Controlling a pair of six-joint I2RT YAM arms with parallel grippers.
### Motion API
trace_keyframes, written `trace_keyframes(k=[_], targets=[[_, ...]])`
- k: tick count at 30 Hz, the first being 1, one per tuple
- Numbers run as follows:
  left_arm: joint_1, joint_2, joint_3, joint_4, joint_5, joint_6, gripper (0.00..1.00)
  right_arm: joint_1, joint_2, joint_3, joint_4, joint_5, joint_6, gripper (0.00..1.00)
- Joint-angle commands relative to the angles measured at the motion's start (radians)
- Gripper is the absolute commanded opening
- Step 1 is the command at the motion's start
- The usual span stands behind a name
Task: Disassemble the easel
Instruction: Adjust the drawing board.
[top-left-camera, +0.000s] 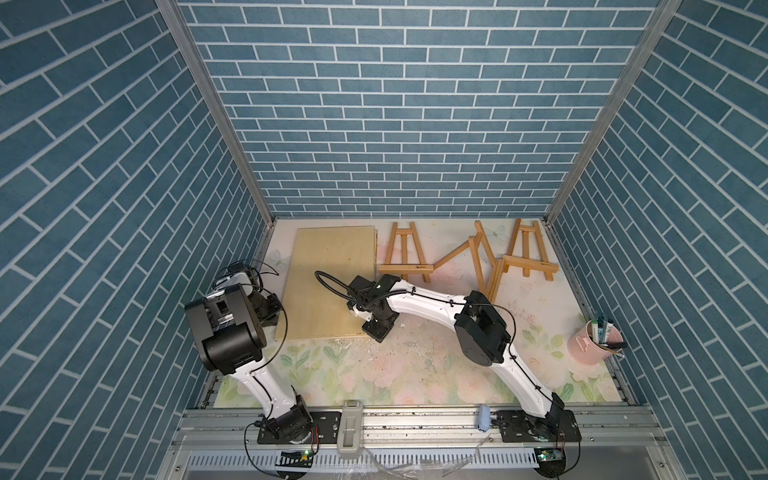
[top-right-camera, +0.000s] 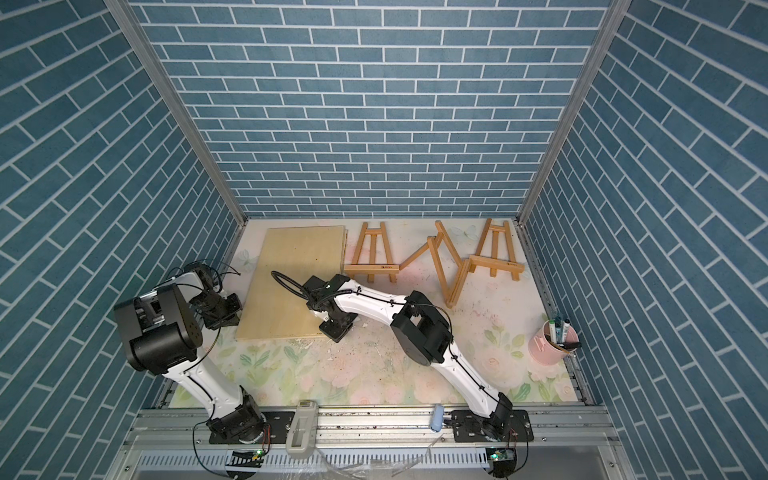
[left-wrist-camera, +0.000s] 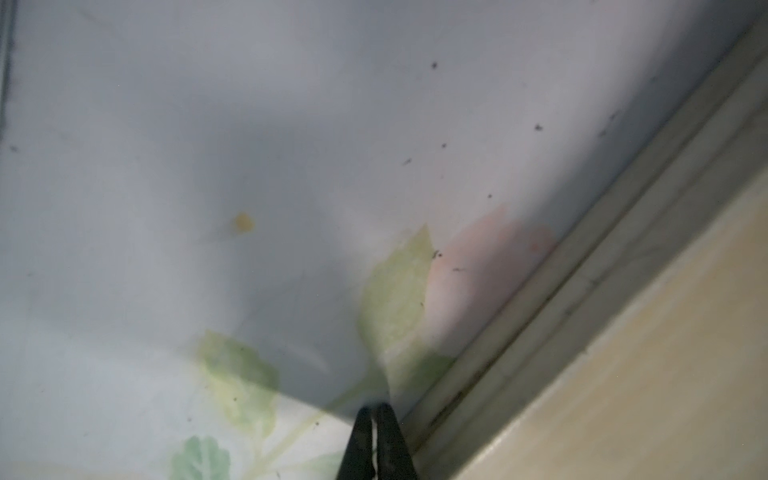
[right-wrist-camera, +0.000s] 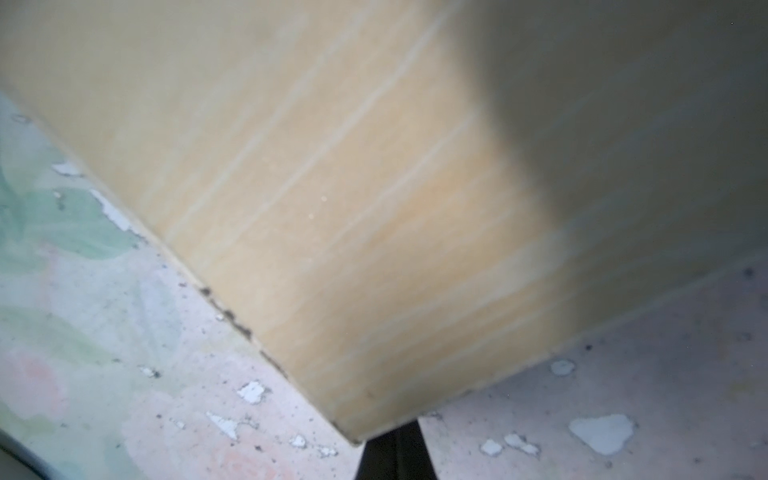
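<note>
Wood is all this job concerns. The nearest easel (top-left-camera: 404, 255) lies flat on the desk (top-left-camera: 415, 365), beyond the right pincer (top-left-camera: 377, 327) and a little to its right, well apart from it. Its legs run away from the pincer toward the back wall, and its ledge bar lies crosswise. A half-folded easel (top-left-camera: 478, 259) and a third easel (top-left-camera: 528, 253) lie farther off to that pincer's right.

The right arm is plainly the nearer one. The left pincer (left-wrist-camera: 375, 409) sits across a plywood board (top-left-camera: 328, 282) from all three, just beside the board's edge. Its jaws are closed to a hairline and hold nothing.

The right pincer's jaws are pressed together at the board's near corner. In the right wrist view that corner overlaps the tips, so contact looks likely, but I cannot tell whether it nips the board. Reaching the easel would probably mean lifting clear, opening, and moving forward along the legs' line.
</note>
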Motion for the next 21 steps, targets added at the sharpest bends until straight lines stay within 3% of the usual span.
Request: trace_keyframes(k=[1, 12, 21], targets=[[-0.028, 0.006, -0.004, -0.032, 0.062, 0.011, 0.09, 0.038, 0.012, 0.008, 0.118, -0.065, 0.04, 0.01], [-0.019, -0.019, -0.001, -0.047, -0.003, 0.018, 0.09, -0.023, -0.106, -0.21, 0.259, -0.033, 0.176, 0.01], [-0.01, -0.042, -0.008, -0.041, -0.036, 0.012, 0.09, -0.03, -0.095, -0.223, 0.254, -0.048, 0.2, 0.01]])
